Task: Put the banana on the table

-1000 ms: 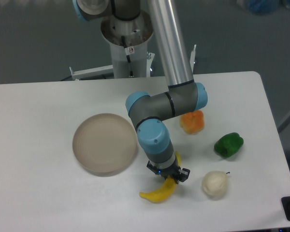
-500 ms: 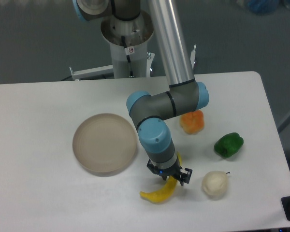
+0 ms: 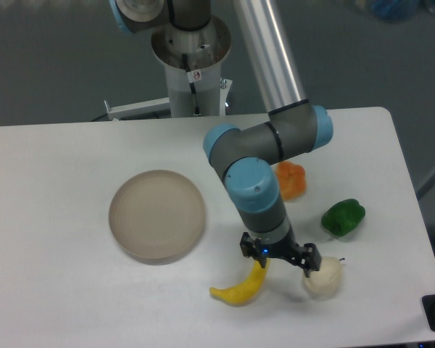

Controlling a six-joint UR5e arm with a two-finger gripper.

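Observation:
The banana [image 3: 240, 288] is small, curved and bright yellow. It lies flat on the white table [image 3: 58, 290] near the front edge, right of the round dish. My gripper [image 3: 279, 258] hangs just above and to the right of the banana's upper end. Its jaws stand apart with nothing between them. One finger [image 3: 248, 246] is over the banana's upper tip, and the other is close to the pale round fruit [image 3: 323, 277]. The wrist hides the banana's far tip.
A round beige dish [image 3: 156, 214] sits left of the arm. An orange lumpy fruit [image 3: 291, 181] lies behind the forearm and a green pepper [image 3: 343, 217] to the right. The table's front edge is just below the banana.
The gripper has moved right and away from the banana, towards the pale fruit. The banana stays where it lay on the table, no longer between the fingers.

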